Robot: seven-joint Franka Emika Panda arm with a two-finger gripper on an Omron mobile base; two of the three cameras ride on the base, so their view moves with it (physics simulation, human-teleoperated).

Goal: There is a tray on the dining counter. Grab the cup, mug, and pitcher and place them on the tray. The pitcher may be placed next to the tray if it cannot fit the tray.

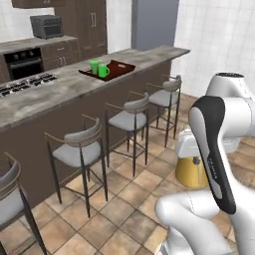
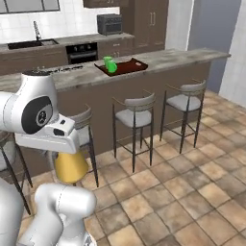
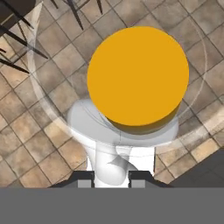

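Note:
My gripper is shut on the handle of the clear glass pitcher. Its amber-yellow body hangs under my hand above the tiled floor, seen as pitcher and pitcher. On the far side of the stools, the dark reddish-brown tray lies on the dining counter. The bright green mug and the paler green cup stand on the tray's left part. In the right base view the tray holds the mug and the cup.
Several bar stools line the counter's front, between me and the tray. A gas hob is set in the counter to the left of the tray. Tiled floor lies open to the right.

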